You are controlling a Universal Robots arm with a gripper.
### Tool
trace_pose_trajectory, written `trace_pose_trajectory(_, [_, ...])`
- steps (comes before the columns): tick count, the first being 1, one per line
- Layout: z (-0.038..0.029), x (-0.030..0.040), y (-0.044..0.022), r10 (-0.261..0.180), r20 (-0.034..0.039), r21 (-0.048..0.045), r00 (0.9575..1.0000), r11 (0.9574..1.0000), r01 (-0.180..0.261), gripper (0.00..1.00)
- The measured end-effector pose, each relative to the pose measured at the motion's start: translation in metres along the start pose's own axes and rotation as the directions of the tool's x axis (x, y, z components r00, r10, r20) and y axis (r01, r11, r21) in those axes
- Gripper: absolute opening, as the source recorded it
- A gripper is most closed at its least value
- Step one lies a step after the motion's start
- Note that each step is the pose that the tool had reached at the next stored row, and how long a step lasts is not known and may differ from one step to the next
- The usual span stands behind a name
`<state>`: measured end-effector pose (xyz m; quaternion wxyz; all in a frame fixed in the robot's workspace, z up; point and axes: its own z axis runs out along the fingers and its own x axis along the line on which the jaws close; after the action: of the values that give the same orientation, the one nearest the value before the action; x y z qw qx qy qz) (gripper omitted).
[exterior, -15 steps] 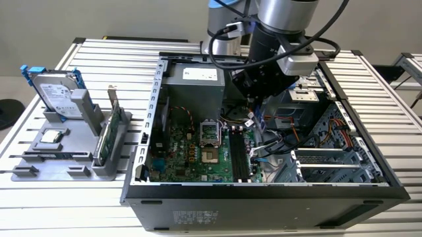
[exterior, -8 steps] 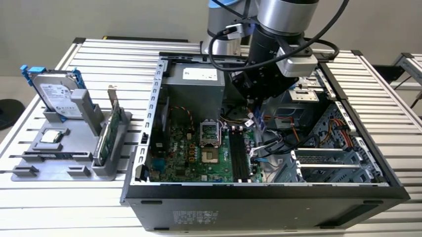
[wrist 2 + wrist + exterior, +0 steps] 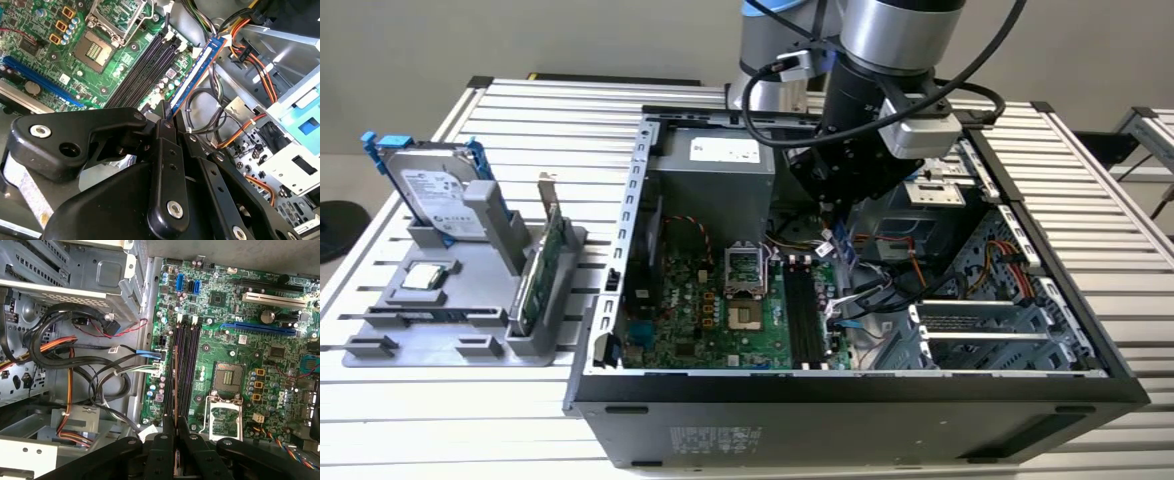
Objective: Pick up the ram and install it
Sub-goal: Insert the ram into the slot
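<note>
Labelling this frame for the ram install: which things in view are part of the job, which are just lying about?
In the job:
- ram, edge-on, held in the end effector above the motherboard
- memory slots
- motherboard

Lying about:
- hard drive, upright in the grey holder outside the case
- expansion card in the same holder
- cable bundle
</note>
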<state>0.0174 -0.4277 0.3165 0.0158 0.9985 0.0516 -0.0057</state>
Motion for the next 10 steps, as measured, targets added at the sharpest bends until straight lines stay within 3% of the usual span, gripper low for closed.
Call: trace_pose_trajectory(10, [0.0012, 0.0000, 0.0000, 0.000, 0.0001, -0.0008, 1.0000, 1.0000, 0.000, 0.00])
